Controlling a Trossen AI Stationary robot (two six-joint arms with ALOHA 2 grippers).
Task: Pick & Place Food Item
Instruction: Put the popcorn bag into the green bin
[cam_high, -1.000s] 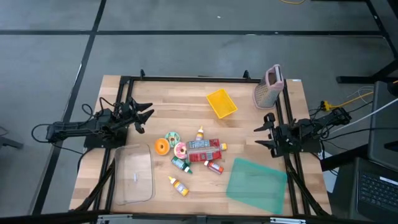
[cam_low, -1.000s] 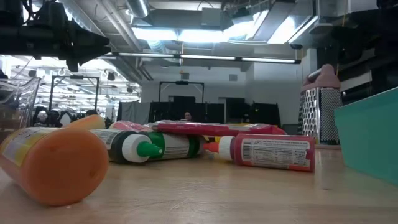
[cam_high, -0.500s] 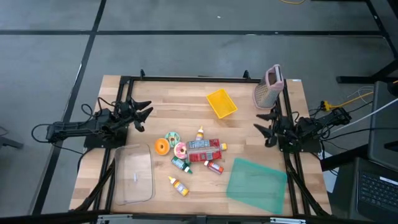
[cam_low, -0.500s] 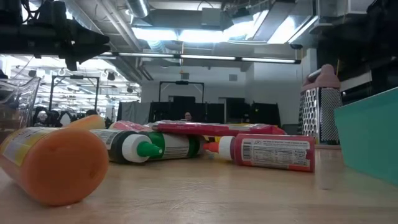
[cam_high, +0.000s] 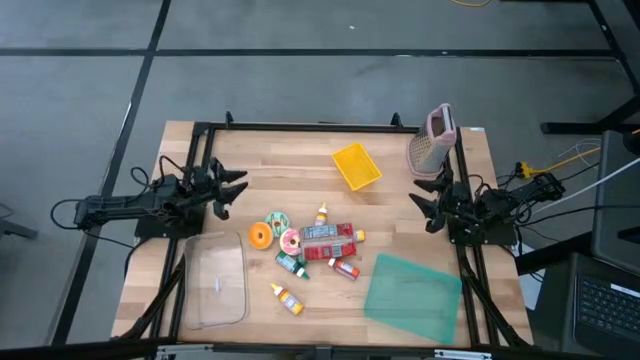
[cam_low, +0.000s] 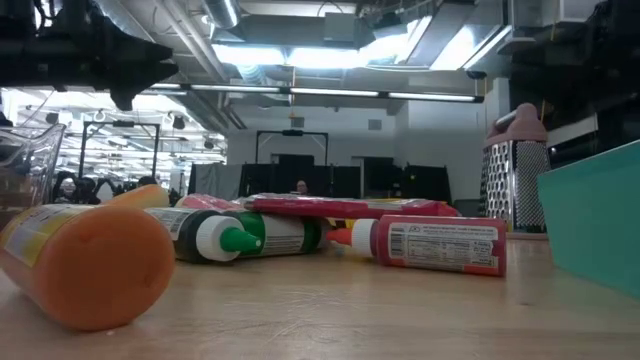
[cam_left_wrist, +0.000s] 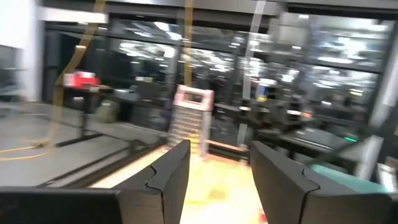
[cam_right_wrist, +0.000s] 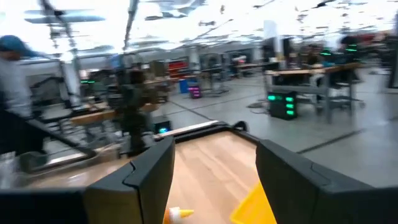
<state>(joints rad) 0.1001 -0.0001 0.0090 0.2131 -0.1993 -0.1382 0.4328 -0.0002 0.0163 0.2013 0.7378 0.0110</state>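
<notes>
The food items lie in a cluster at the table's middle: an orange (cam_high: 259, 235) donut, a pink donut (cam_high: 290, 240), a red package (cam_high: 330, 238) and several small squeeze bottles (cam_high: 287, 298). The low view shows the bottles lying on their sides (cam_low: 240, 237). My left gripper (cam_high: 230, 190) hovers open above the table's left side, level, left of the cluster. My right gripper (cam_high: 422, 200) hovers open at the right side, its fingers pointing toward the table's middle. Nothing is between either pair of fingers (cam_left_wrist: 221, 149) (cam_right_wrist: 214, 149).
A yellow tray (cam_high: 356, 166) sits at the far middle and a metal grater (cam_high: 432, 140) stands at the far right. A clear container (cam_high: 215, 280) lies at the near left and a teal bin (cam_high: 412, 295) at the near right. Bare wood lies between the far edge and the cluster.
My right gripper has swung on its wrist toward the table's far edge, staying above the right side and open. The food items have not moved.
</notes>
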